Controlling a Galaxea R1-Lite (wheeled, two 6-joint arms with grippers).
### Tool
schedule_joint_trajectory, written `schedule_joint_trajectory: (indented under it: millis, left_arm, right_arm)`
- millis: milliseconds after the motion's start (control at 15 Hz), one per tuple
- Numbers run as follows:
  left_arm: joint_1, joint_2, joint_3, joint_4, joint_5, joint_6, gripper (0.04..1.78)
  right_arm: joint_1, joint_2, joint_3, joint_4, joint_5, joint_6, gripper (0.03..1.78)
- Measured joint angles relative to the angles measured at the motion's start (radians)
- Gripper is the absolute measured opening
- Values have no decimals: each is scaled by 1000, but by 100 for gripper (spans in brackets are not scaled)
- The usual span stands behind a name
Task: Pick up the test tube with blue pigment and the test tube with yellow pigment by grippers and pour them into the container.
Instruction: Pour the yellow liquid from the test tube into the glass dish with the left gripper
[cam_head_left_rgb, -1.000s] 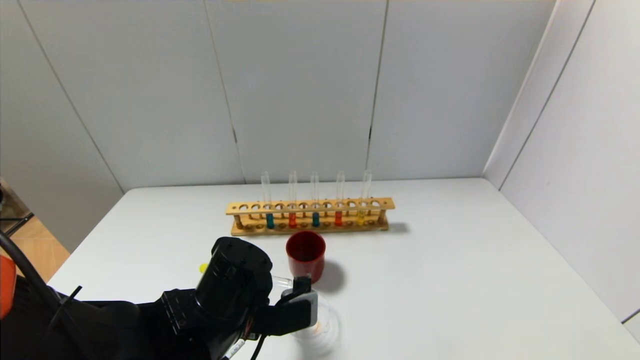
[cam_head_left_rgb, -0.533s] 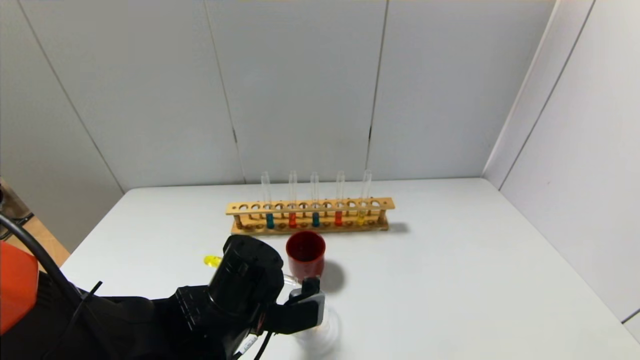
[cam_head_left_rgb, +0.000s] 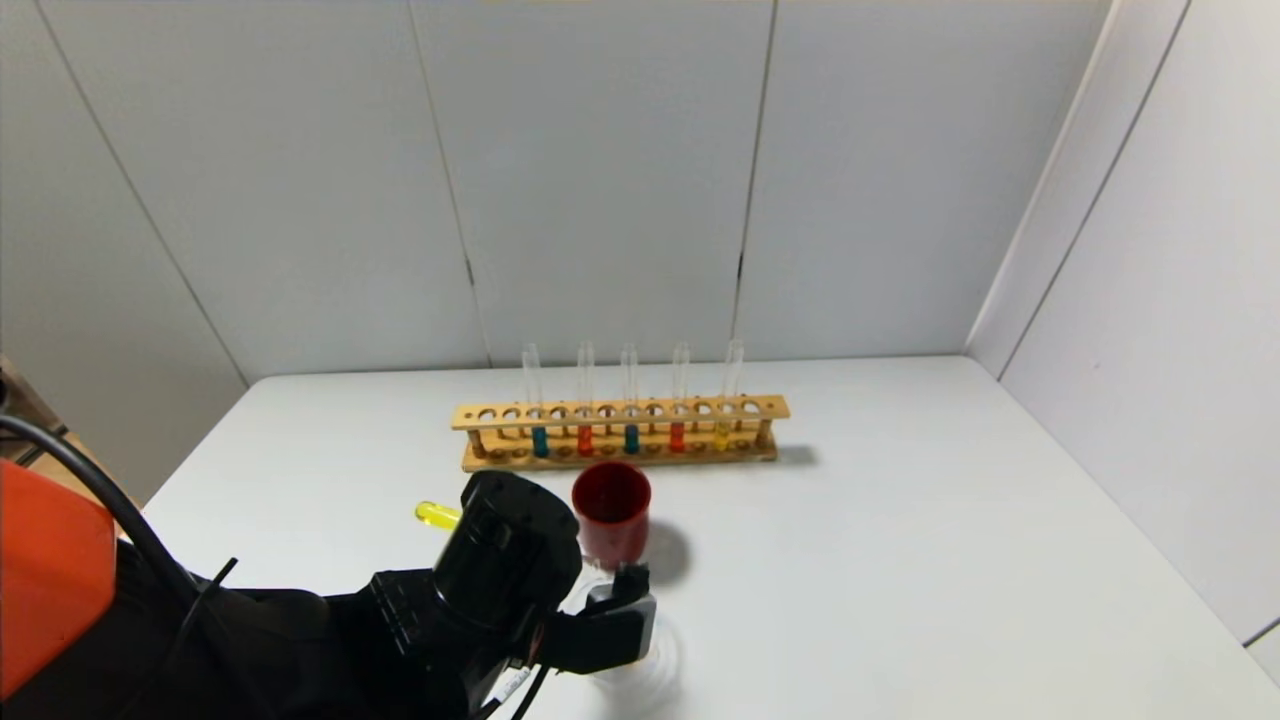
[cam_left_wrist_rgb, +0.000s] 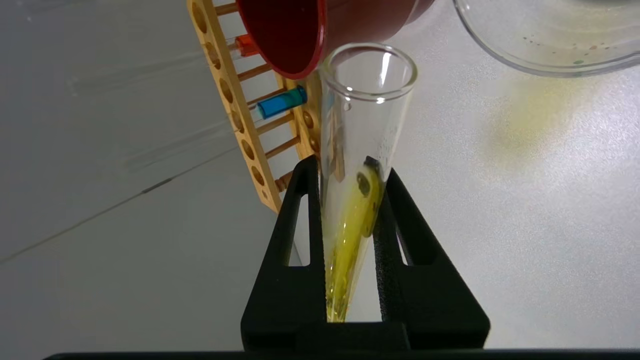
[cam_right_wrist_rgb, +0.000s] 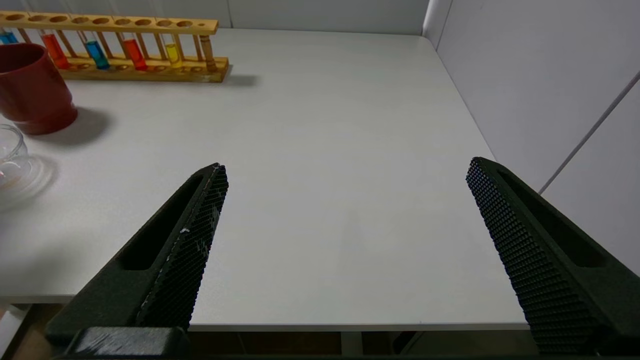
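Clear glossy glass — the test tube with yellow pigment (cam_left_wrist_rgb: 367, 100) and the container (cam_left_wrist_rgb: 540, 45). Wooden rack (cam_head_left_rgb: 620, 432); matt white counter (cam_head_left_rgb: 900, 560); the right claw (cam_right_wrist_rgb: 345, 220) — black, textured pads.

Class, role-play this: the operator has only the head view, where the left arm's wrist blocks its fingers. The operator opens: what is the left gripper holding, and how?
Observer: The left gripper is shut on the test tube with yellow pigment, which is clamped between both fingers.
Operator: Has the liquid reached the tube's mouth?
Observer: No. It lies along the tube's lower side, near the fingers and short of the open mouth.
Operator: Where is the right gripper? I cannot see it.
Observer: The right gripper is open and holds nothing, over the white table near its front edge.
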Motion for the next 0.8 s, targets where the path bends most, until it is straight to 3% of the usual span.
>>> schedule_joint_trajectory:
  millis: [200,800]
  left_arm:
    - [1,5,-2,-1,0,64,33]
    - [6,36,-4,-5,1,63,33]
  right_arm:
    - [0,0,0,0,0,0,174]
    - [0,0,0,0,0,0,174]
